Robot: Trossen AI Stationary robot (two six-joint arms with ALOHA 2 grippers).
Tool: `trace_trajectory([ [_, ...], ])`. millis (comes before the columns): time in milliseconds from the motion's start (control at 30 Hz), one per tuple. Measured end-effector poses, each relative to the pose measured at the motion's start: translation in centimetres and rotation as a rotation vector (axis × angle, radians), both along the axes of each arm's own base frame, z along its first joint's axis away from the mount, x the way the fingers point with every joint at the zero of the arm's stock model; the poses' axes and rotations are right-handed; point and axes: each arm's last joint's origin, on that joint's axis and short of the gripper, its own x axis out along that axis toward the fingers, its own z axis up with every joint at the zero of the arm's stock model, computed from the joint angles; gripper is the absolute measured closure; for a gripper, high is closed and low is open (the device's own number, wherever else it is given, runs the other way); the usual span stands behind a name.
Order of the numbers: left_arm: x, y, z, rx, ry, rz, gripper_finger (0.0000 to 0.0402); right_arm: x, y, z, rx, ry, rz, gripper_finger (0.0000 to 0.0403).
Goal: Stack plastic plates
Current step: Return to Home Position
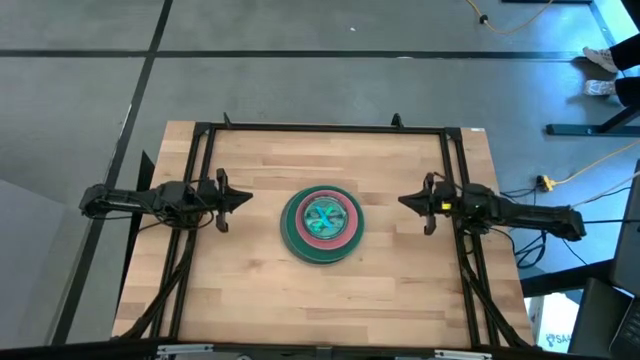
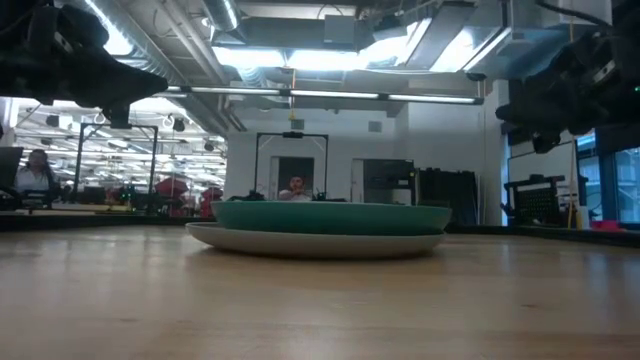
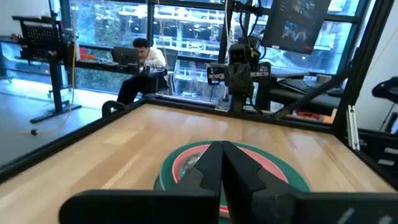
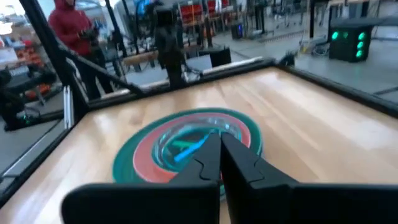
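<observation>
1. The stack of plates (image 1: 322,225) sits pretty much dead centre on the tabletop (image 1: 400,295), between the two arms.
2. From above we see a dark green plate (image 1: 285,228) as the wide outer ring. A pink plate (image 1: 351,215) lies inside that, and a translucent teal plate (image 1: 322,220) is on top in the middle. There are more colours showing through the teal one, but we can't tell how many small plates are in there.
3. From tabletop height there's also a pale plate (image 2: 310,243) at the very bottom, flat on the wood. The dark green one rests right on it, and everything looks level, nothing tilted.
4. The left gripper (image 1: 248,199) hangs above the left side of the tabletop, well apart from the stack and pointing at it. Its fingers (image 3: 208,165) are clenched tip to tip with nothing between them.
5. Same deal for the right gripper (image 1: 402,203). It's over the right side, well clear of the plates and aimed at them. Its fingers (image 4: 239,162) are pressed together and empty.
6. Beyond the table we can see a person seated at a desk (image 3: 146,59) in the left wrist view. Another person in a red hoodie (image 4: 71,31) is standing in the right wrist view.
</observation>
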Motion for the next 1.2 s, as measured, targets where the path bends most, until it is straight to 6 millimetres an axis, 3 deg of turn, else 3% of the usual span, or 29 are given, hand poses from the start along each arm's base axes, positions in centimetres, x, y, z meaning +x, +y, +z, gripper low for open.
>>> trace_trajectory([
  [1200, 0.03, 0.00, -0.03, -0.010, 0.002, -0.001, 0.0400, 0.06, 0.02, -0.15, 0.000, 0.014, 0.008, 0.0400],
])
